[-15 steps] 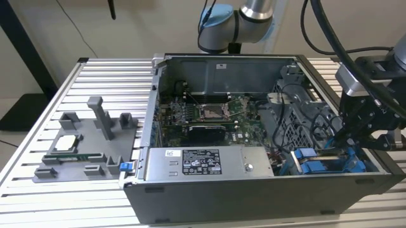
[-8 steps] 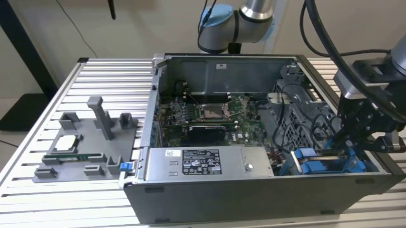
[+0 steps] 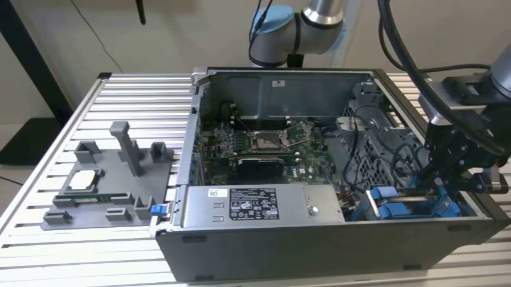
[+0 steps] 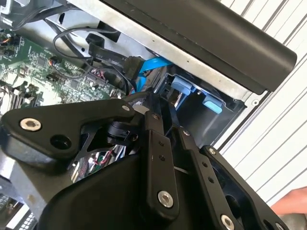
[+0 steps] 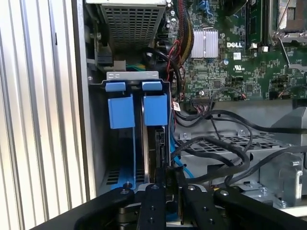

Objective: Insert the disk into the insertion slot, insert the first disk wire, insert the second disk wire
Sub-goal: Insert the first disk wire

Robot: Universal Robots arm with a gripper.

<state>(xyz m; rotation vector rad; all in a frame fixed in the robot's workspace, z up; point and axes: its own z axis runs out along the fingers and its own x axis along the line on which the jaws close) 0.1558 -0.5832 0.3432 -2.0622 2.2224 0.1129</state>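
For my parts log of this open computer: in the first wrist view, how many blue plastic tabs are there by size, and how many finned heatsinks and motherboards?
Large bright blue rectangular plastic tabs: 2
Small bright blue plastic tabs: 2
Silver finned metal heatsink: 1
Green motherboard: 1
Total: 6

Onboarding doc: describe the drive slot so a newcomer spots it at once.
Find the open PC case on the slatted table. In its near corner at the exterior view's right, beside the grey power-supply box, sits the slot. Bright blue tabs set it apart from the box and green motherboard.
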